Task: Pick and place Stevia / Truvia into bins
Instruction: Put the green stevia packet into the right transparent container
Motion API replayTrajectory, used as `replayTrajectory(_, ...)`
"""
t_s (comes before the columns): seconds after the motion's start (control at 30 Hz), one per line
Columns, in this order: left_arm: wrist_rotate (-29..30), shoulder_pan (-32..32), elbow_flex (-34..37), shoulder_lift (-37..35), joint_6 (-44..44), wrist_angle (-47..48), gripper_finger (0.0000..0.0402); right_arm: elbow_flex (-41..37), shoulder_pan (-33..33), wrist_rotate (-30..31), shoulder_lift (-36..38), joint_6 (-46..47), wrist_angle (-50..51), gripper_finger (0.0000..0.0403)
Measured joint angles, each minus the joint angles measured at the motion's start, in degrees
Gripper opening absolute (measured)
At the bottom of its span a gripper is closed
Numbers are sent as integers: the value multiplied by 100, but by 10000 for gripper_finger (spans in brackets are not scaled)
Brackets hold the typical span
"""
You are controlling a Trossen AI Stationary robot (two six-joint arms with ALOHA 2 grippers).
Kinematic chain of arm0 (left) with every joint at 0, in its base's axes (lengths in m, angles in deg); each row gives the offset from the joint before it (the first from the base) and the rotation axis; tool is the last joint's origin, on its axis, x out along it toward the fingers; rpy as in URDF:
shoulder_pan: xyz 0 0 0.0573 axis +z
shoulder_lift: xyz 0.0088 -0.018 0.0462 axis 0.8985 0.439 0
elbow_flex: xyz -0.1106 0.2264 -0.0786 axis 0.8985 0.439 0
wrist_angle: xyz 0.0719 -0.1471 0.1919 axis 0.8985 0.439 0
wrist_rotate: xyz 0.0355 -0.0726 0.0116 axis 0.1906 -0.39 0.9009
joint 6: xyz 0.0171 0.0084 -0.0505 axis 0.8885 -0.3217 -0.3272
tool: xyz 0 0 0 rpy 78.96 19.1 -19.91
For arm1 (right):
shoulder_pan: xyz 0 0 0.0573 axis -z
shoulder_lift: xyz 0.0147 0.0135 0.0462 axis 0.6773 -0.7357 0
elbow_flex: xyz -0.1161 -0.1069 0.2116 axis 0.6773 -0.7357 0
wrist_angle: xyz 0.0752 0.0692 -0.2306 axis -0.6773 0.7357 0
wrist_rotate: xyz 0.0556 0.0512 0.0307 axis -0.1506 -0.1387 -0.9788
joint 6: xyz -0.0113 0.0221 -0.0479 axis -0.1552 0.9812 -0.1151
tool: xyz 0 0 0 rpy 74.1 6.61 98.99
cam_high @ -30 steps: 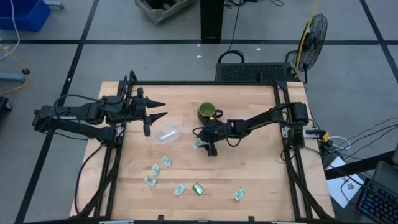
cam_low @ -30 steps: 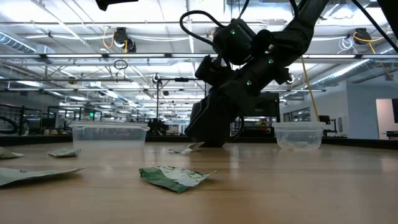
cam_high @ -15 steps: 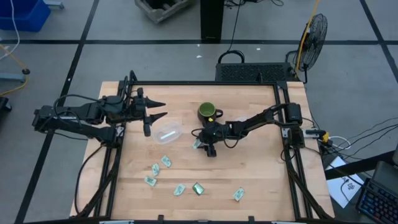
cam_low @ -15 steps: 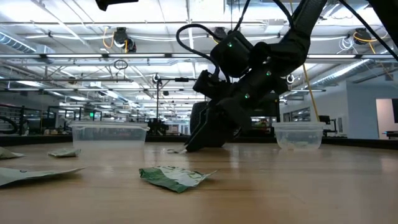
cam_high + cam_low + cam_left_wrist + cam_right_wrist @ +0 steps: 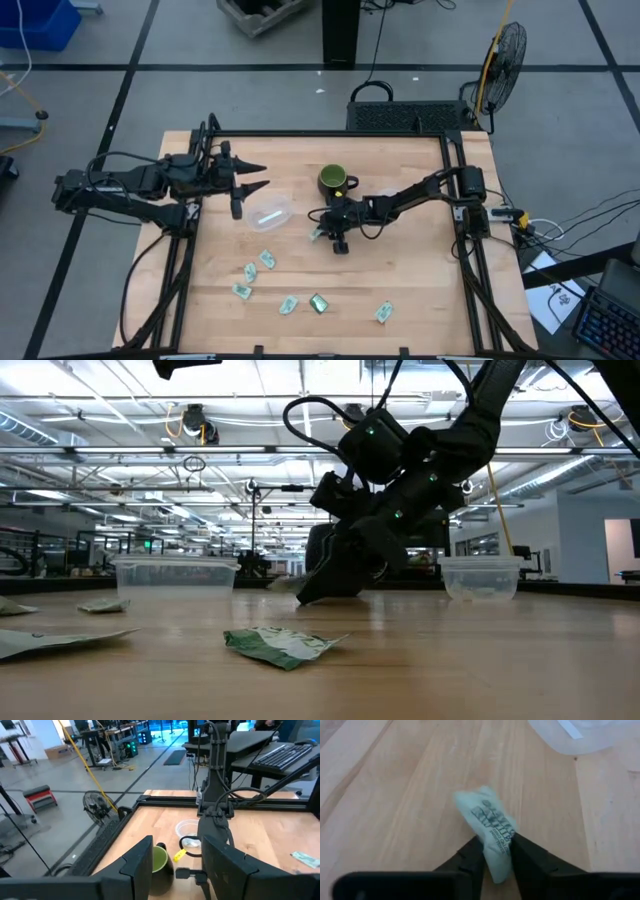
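The right tool [image 5: 495, 851] is clenched on one pale green Stevia packet [image 5: 490, 832], gripping the packet's near end while its printed far end projects forward over the wooden surface [image 5: 400, 280]. Seen from above, this tool [image 5: 335, 238] sits just below the dark green mug [image 5: 333, 182] (the landmark used here), and the held packet [image 5: 318, 232] lies to the mug's lower left.

A clear bin [image 5: 268, 213] lies left of the mug, between it and the left tool. A second clear bin [image 5: 189, 828] stands beyond the mug [image 5: 157, 862] in the left wrist view.

Six loose packets [image 5: 267, 259] are scattered well below the mug, including one darker green packet [image 5: 319, 303].

The left tool [image 5: 252, 175] waits far left of the mug, fingers spread and released.
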Motion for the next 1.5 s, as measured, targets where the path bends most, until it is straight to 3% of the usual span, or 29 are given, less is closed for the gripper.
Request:
replayTrajectory(0.17, -925, -10, 0, 59, -270, 511, 175, 0, -69, 11, 0, 40, -2, 11)
replayTrajectory(0.27, -1330, -130, 0, 196, -660, 1091, 175, 0, -120, 26, 0, 42, -6, 5)
replayTrajectory(0.57, -1418, -784, 136, 974, -1286, 1482, 175, 0, -243, 58, 0, 165, -20, 1)
replayTrajectory(0.8, -1417, -1141, 140, 1466, -1308, 924, 175, -5, -346, 78, 91, 324, -1, 1)
replayTrajectory(0.97, -1344, -1246, 140, 1545, -1173, 720, 175, -7, -444, 488, 389, 163, 196, 0)
replayTrajectory(1.1, -1129, -1236, 140, 1521, -1182, 704, 175, -121, -444, 525, 835, 149, 526, 0)
replayTrajectory(1.2, -1087, -1236, 140, 1475, -1247, 690, 175, -344, -468, 876, 1345, 229, 941, 0)
replayTrajectory(1.5, -1085, -1238, 140, 1480, -1545, 702, 175, -1260, -699, 1551, 3639, 581, 2594, 0)
